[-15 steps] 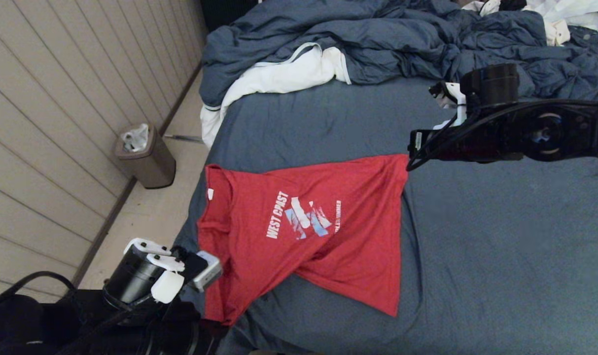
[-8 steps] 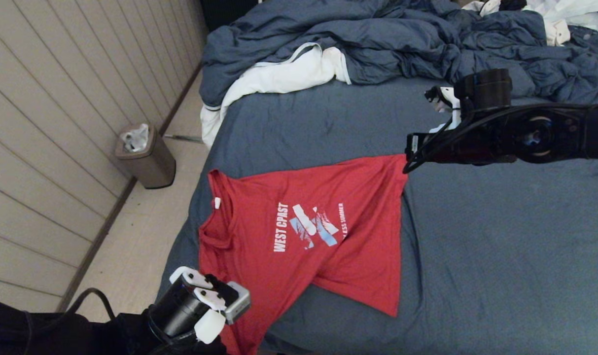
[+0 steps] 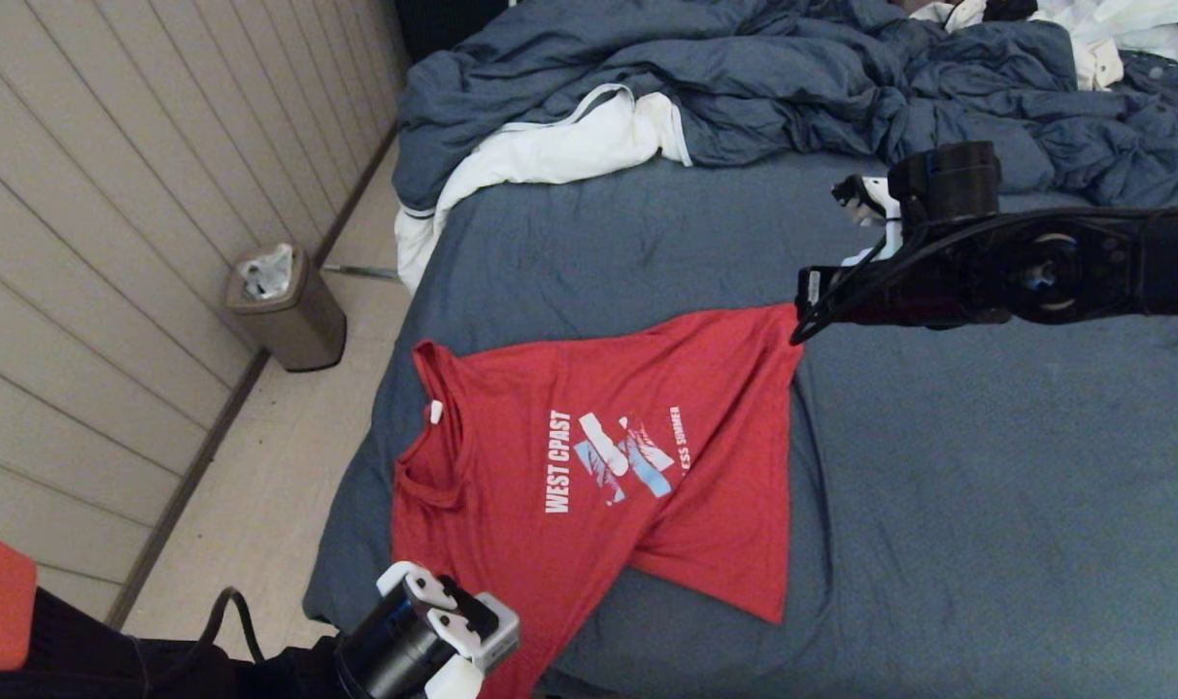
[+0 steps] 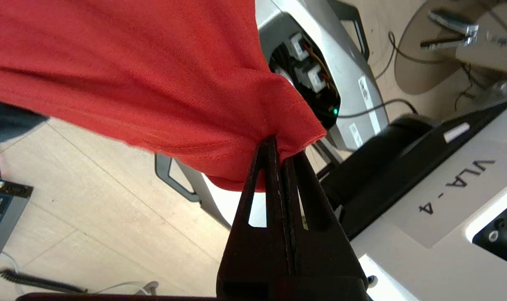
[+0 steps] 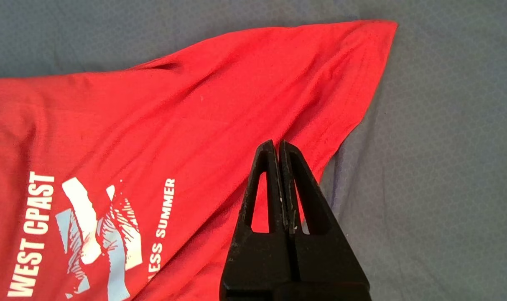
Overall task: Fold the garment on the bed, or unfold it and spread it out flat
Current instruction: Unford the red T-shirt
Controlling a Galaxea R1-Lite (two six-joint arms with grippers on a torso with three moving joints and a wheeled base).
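Red T-shirt (image 3: pixel 589 466) stretched print-up across the bed (image 3: pixel 987 505), pinched at one edge.

The left gripper (image 4: pixel 280 144) is clamped on its hem beyond the bed's near edge; the right gripper (image 5: pixel 278 146) is closed, empty, above the shirt's far corner. Light, limp, easily wrinkled cloth; corners and hems judged best holds.

The red garment (image 3: pixel 598 466) carries white "WEST CPAST" lettering mid-frame, beside smaller words ending "SUMMER", perhaps "ENDLESS". Lower right of the left wrist view, a white robot panel (image 4: pixel 458 196) reads "VLA-4".

Matt red cloth garment (image 3: pixel 589 466)
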